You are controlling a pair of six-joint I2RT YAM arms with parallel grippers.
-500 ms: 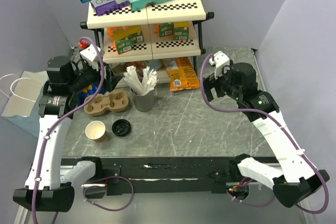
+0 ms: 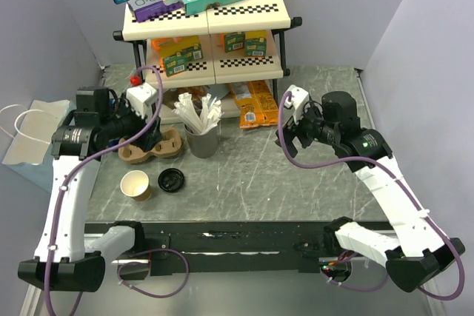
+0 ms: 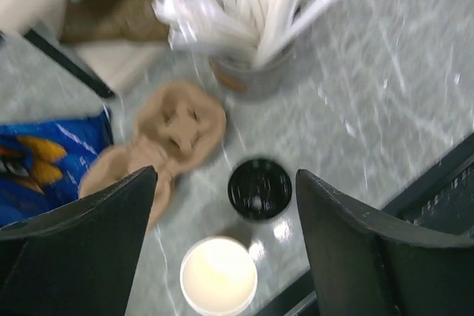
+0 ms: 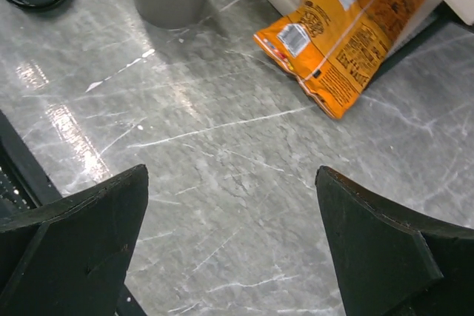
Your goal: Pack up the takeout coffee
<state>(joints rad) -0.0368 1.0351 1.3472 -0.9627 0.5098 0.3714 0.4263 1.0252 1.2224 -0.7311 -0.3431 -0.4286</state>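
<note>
Since the shot from half a second back, the left claw (image 3: 226,183) has come nearer, so now it hangs over the brown cup carrier (image 2: 172,142). Its jaws are spread wide with nothing in them. Looking down between them, you see the paper cup (image 3: 218,275) standing upright and open at the near left. Its black lid (image 3: 259,189) lies flat just to the right, off the cup and, as far as I can tell, not touching it. Neither one has budged. The carrier sits just beyond them, and the grey cup of white sticks (image 2: 202,142) is to its right. Over on the right, the right claw (image 4: 231,175) has drifted a bit left and nearer too, jaws fully apart and empty, above bare table (image 4: 244,131) near the orange snack bag (image 4: 348,35). My read is that nothing's packed yet and the left arm is lining up on the cup or lid. I'd guess the lid goes on first.
</note>
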